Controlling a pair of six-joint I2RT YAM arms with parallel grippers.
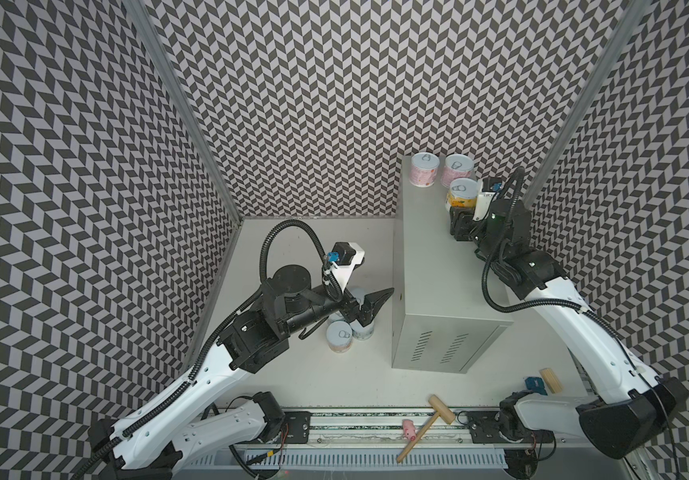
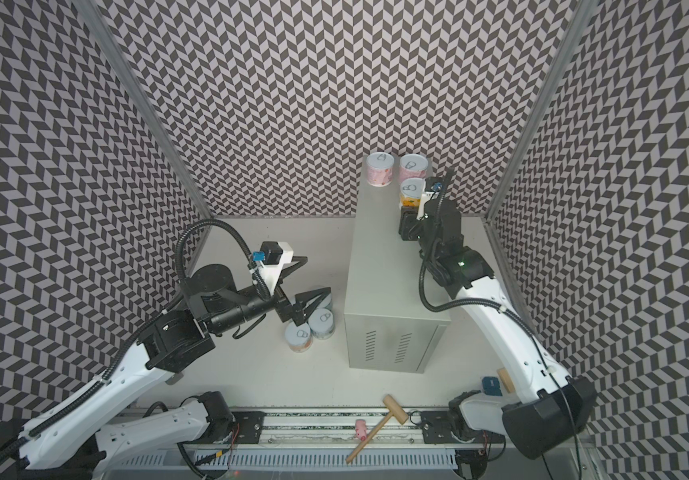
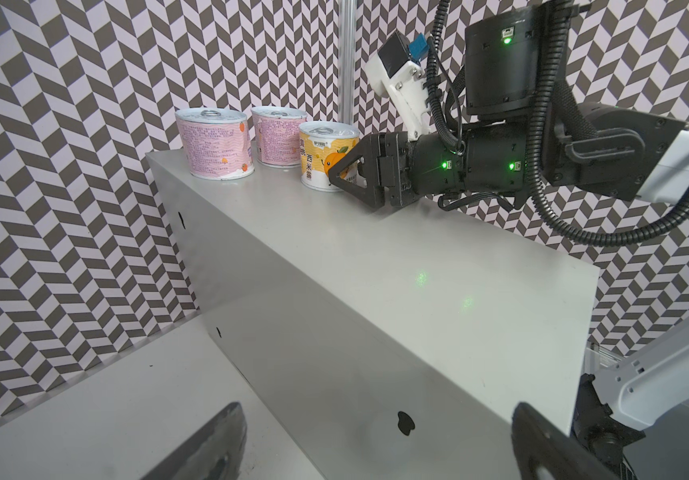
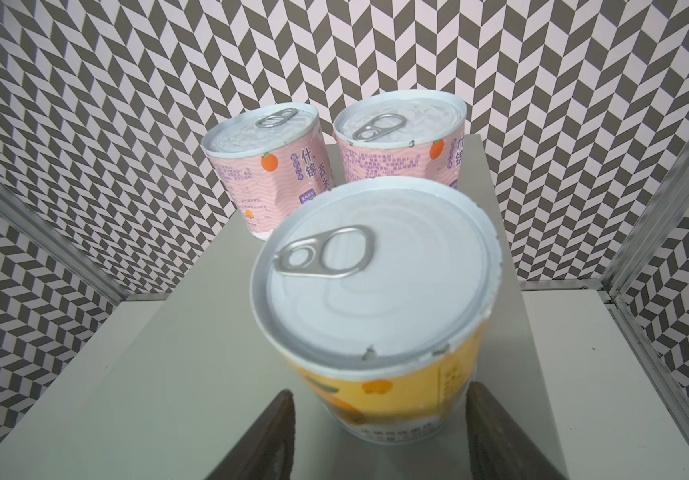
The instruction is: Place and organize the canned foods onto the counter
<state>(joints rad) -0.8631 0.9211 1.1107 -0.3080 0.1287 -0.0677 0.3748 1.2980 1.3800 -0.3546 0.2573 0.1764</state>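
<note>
Black-and-white chevron walls point(image 1: 64, 187) close the cell on 3 sides, with aluminium posts point(image 1: 185, 104) at the back corners. The floor is a white tabletop point(image 1: 293, 374). On it stands the counter point(image 1: 438, 270), a grey metal box with 2 groups of vent slits point(image 1: 422, 347) on its near face.

The left gripper point(image 2: 318, 274) hangs over the tabletop with its fingers point(image 3: 218, 444) spread wide and nothing between them. Directly under it sits a huddle of loose cans point(image 1: 339, 336), upright and partly hidden by the wrist; 2 lids show clearly. The counter's side wall lies just past its tips.

The right gripper point(image 4: 380, 411) reaches over the counter top and is clamped on the orange-yellow can point(image 4: 376, 291), 1 finger on each side of its label. The can stands upright on that top. Just beyond the gripper's tips stand 2 pink cans point(image 4: 268, 166), side by side at the far edge; I cannot tell whether they touch the held can.
</note>
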